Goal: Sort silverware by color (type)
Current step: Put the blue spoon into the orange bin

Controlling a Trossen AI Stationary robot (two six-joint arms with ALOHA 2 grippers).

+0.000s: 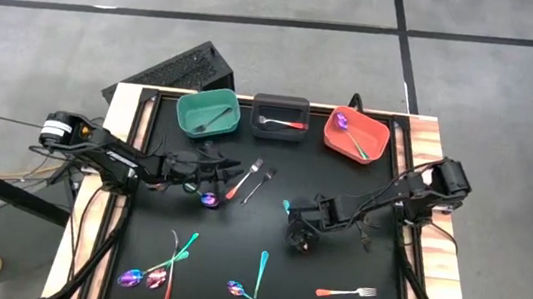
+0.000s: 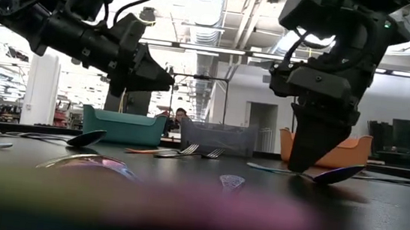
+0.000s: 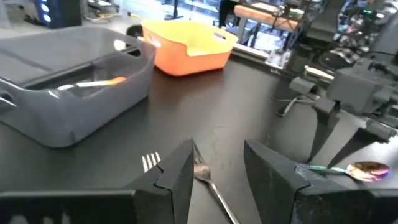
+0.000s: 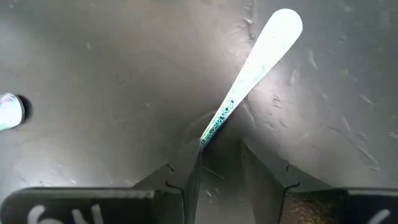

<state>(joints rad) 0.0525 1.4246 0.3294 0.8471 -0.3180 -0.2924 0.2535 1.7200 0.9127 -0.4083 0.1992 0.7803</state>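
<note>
The black table mat (image 1: 333, 268) spans the wooden-edged table, and along its far edge three rectangular bins stand in a row: a teal plastic bin (image 1: 208, 113) holding a dark utensil, a dark grey plastic bin (image 1: 279, 117) holding an orange-handled fork, and an orange plastic bin (image 1: 357, 136) holding an iridescent spoon.

The left arm reaches in from the left side; the left gripper (image 1: 205, 175) hovers just in front of the teal bin, its fingers (image 3: 177, 177) parted to a moderate gap and holding nothing, with a dark grey fork (image 3: 208, 180) lying on the mat between them. Beside that fork lies an orange-handled fork (image 1: 243, 180), and an iridescent spoon (image 1: 207, 199) rests just below the gripper.

The right arm comes in from the right; the right gripper (image 1: 299, 232) points down at mid-mat, fingers partly spread, tips at the mat by the middle of an iridescent teal-handled spoon (image 4: 252, 78); whether they touch it cannot be told.

Near the front edge lie a cluster of iridescent and orange utensils (image 1: 160, 270) at left, crossed iridescent spoons (image 1: 255, 294) in the middle, and a lone orange-handled fork (image 1: 347, 293) at right, all well apart from both grippers.
</note>
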